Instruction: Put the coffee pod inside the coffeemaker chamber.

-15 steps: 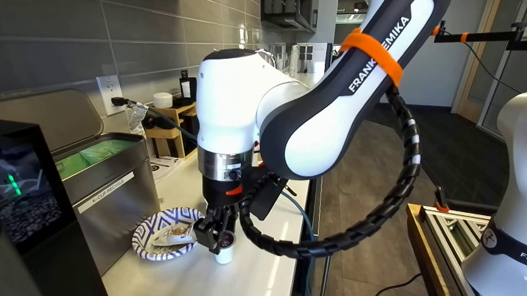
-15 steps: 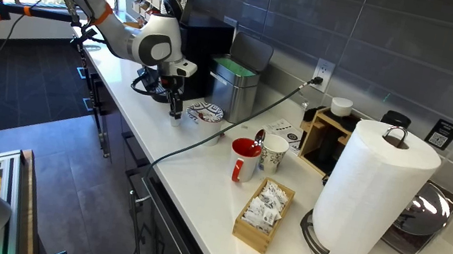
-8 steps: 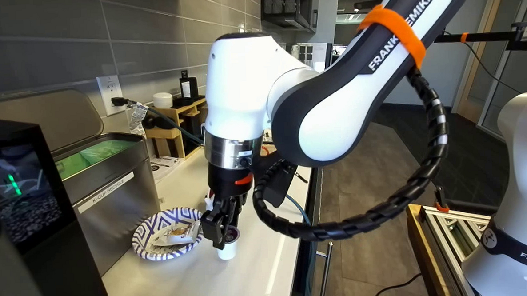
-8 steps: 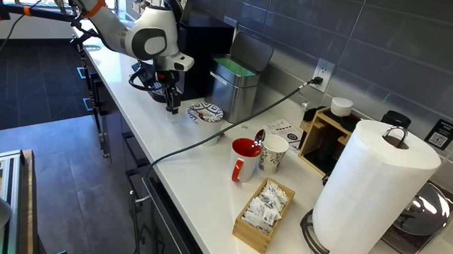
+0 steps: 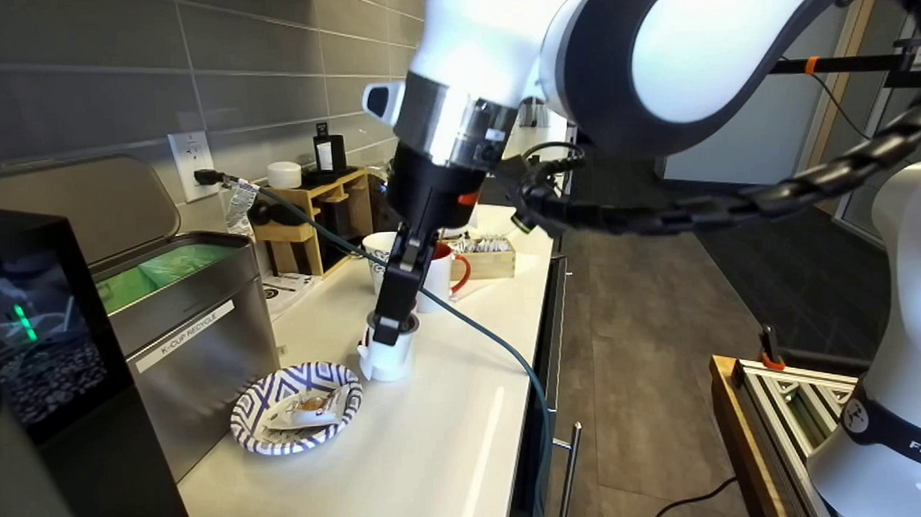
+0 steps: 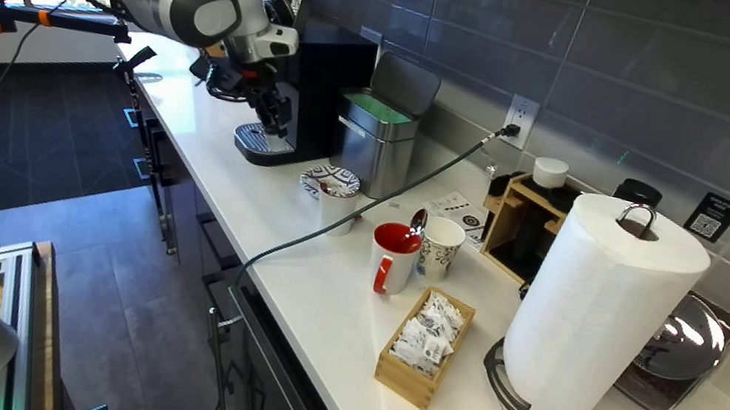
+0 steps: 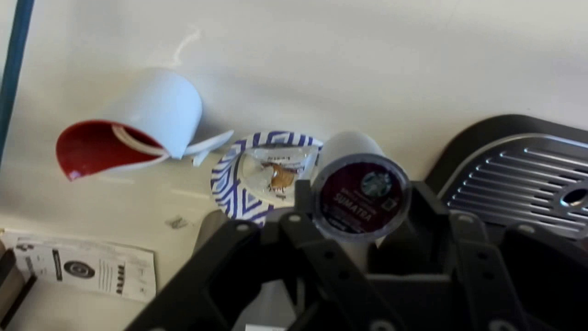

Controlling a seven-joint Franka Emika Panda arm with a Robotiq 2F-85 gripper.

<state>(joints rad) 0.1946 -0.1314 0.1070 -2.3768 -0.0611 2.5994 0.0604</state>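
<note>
The coffee pod (image 7: 363,197), with its dark reddish-brown lid and pale rim, sits between my fingertips in the wrist view. My gripper (image 6: 276,123) is shut on it and holds it above the counter. In an exterior view the pod (image 6: 279,144) shows pale below the fingers, in front of the coffeemaker (image 6: 333,87). My gripper also shows tilted in an exterior view (image 5: 393,327). The black coffeemaker (image 5: 118,429) stands at the left edge there, with its lit screen. Its chamber is not clearly seen. Its ridged drip tray (image 7: 519,179) is right of my fingers in the wrist view.
A patterned plate (image 5: 242,423) with a packet lies beside the steel K-cup bin (image 5: 193,371). A white cup with a red inside (image 7: 161,101) is near it. A cable (image 6: 323,229) crosses the counter. The red-and-white mug (image 6: 392,262) stands farther off.
My gripper has lifted the pod from near the counter. It has risen and tilted. In an exterior view it has moved up and left, towards the coffeemaker.
</note>
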